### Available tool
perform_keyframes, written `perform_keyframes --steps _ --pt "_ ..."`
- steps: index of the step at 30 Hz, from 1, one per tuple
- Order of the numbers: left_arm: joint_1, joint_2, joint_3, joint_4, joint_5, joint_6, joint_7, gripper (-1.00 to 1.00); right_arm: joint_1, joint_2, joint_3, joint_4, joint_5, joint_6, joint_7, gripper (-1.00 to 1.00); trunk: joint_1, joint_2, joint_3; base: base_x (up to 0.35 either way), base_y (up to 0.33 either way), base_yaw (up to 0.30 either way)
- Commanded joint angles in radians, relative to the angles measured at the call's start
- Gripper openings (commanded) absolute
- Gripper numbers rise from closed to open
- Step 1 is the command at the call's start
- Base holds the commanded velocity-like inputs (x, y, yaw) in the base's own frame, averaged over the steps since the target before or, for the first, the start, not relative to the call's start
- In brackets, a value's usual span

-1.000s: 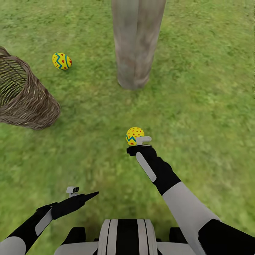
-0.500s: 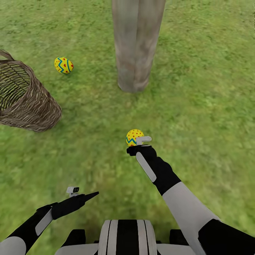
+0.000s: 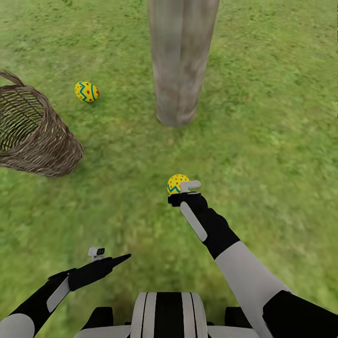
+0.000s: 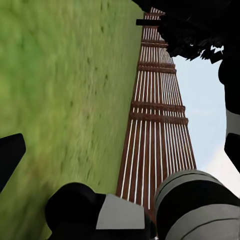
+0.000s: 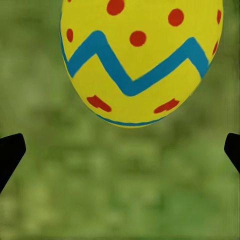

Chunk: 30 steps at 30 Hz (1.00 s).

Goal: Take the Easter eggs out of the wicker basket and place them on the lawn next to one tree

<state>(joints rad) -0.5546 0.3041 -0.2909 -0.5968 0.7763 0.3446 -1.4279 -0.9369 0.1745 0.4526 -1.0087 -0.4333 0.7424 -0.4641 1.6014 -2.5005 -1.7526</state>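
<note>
Yellow with red dots and a blue-green zigzag, one Easter egg (image 3: pixel 86 91) already lies on the lawn (image 3: pixel 272 122), out of the wicker basket (image 3: pixel 42 141) and near the tree (image 3: pixel 180 61) trunk. A second egg (image 3: pixel 177 183) lies on the lawn at your right gripper (image 3: pixel 184 192), near the trunk's base; the right wrist view shows this egg (image 5: pixel 141 60) close up, with dark fingertips (image 5: pixel 11 152) wide at the edges, so the claw does not clamp it. Your left gripper (image 3: pixel 123 257) hangs low and empty, its opening unclear. A third egg may remain in the basket, whose inside is too dim to read. What's left, I judge: check the basket.
</note>
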Motion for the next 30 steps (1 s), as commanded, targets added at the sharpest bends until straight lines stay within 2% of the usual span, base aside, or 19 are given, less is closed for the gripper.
perform_keyframes --steps 1,30 --pt "-0.001 0.001 -0.007 0.000 0.009 0.008 -0.002 1.00 -0.001 0.000 0.001 -0.001 -0.010 0.002 -0.010 1.00 0.000 0.000 0.001 0.000 0.000 0.000" --pt "-0.001 0.001 -0.008 0.000 0.009 -0.003 -0.002 1.00 0.000 0.000 0.002 -0.001 -0.010 0.002 -0.010 1.00 0.000 0.000 0.048 0.000 0.000 0.000"
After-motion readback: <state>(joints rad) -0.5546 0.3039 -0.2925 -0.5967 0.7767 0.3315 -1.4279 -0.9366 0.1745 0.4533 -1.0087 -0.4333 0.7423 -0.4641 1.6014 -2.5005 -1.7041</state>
